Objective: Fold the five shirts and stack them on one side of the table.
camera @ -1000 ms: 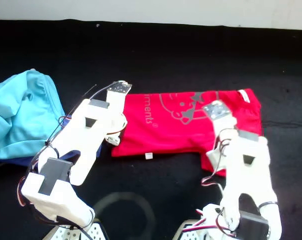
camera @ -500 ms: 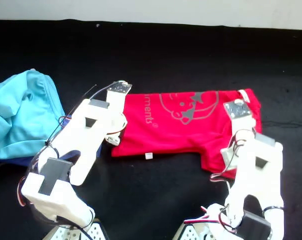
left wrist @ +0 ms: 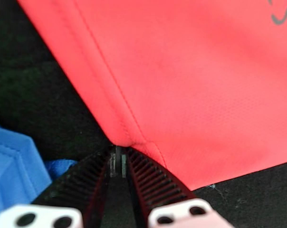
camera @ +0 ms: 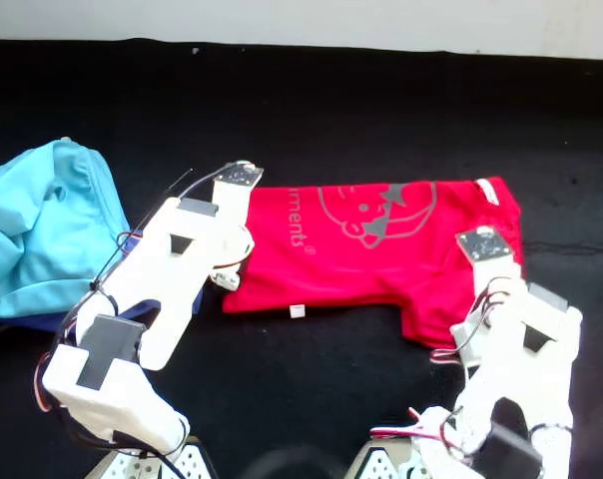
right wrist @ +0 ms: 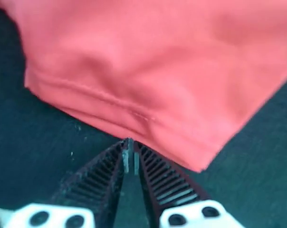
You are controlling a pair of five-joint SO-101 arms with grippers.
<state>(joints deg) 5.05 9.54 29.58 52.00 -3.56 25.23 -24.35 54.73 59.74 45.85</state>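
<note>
Biggest thing here is the black desk [camera: 331,110], everything's sitting on it. Flat around the middle is the red shirt [camera: 371,264], lying sideways with a grey print facing up and one short sleeve sticking out toward the arms' side on the right. It's folded in half lengthwise.

Over at the left edge of the desk there's a light blue shirt [camera: 37,235] bunched in a loose heap, well apart from the red one. A bit of darker blue cloth [camera: 22,321] pokes out from under it.

The left arm [camera: 162,269] stretches out from the near edge to the left end of the red shirt. The right arm [camera: 516,349] sits at the shirt's right end, over by the sleeve.

The left tool [left wrist: 117,152] is clamped down on the red shirt's hem right at a corner, and you can see the fabric pucker into the tips. The right tool [right wrist: 128,145] has its jaws pressed together too, tips meeting the hemmed edge of the red cloth, but I honestly can't tell if any fabric is actually caught in there.

Smallest bit: a little white tag [camera: 297,311] at the shirt's near edge, resting on the desk.
</note>
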